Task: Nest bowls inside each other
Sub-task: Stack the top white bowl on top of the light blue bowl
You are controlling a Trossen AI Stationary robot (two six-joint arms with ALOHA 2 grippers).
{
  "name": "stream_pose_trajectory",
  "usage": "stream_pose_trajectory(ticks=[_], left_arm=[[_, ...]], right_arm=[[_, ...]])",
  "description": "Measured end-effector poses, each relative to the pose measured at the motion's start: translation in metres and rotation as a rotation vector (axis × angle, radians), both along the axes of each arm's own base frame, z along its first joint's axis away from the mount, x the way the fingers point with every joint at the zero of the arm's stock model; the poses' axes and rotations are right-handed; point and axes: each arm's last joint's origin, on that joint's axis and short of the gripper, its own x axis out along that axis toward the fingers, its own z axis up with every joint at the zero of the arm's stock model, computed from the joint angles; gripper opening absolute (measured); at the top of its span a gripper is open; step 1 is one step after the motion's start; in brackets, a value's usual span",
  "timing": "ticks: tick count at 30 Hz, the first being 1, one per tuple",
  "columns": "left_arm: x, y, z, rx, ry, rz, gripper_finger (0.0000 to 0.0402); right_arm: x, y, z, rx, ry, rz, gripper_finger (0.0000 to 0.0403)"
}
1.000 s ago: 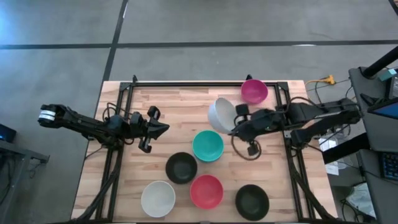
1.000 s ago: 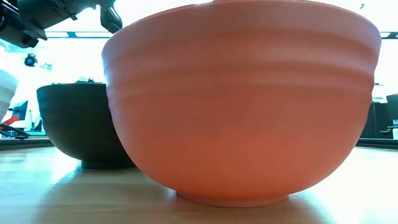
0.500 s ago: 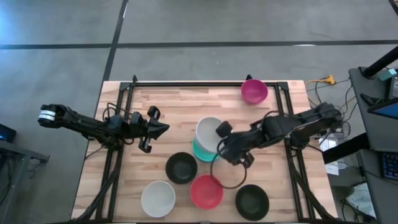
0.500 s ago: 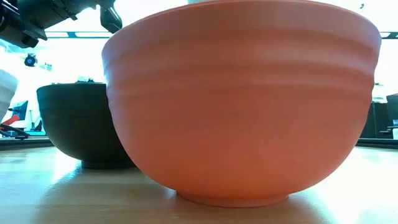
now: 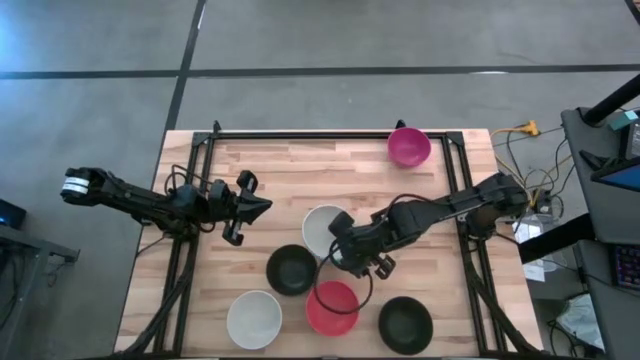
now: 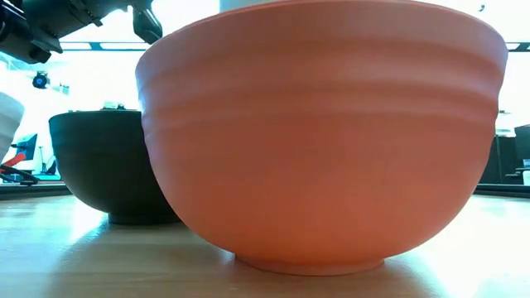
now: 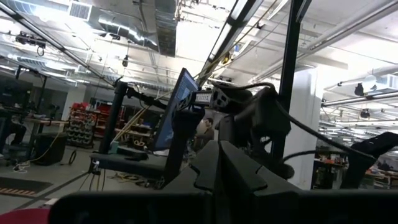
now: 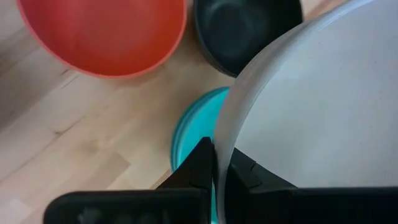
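White bowl [image 5: 322,228] pinched at rim by right tool [image 5: 343,247], over teal bowl [image 8: 194,127]. Tilted release may jam it. Left tool [image 5: 245,206] idle; grip unclear.

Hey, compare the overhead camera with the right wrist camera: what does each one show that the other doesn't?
Only the high view shows the magenta bowl, a second white bowl, a second black bowl, and the left pincer waiting over the table's left part. Only the right wrist view shows the right pincer clamped on the white bowl's rim and the teal bowl beneath it. Both show that white bowl, the red bowl and a black bowl.
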Motion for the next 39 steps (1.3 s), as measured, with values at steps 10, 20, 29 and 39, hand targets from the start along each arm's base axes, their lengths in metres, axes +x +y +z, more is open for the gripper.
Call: stream_pose_trajectory(ticks=[10,20,29,39], left_arm=[[0.0,0.0,0.0,0.0,0.0,0.0,0.0],[0.0,0.0,0.0,0.0,0.0,0.0,0.0],[0.0,0.0,0.002,-0.002,-0.009,-0.001,0.0],[-0.001,0.0,0.002,-0.003,-0.009,-0.002,0.0]], right_arm=[[0.019,-0.006,-0.034,0.014,0.102,-0.081,0.0008],[0.021,-0.018,-0.041,0.014,0.167,-0.175,0.0008],[0.02,-0.018,-0.044,0.01,0.178,-0.173,0.0008],[0.027,-0.016,-0.063,-0.01,0.24,-0.174,0.0008]])
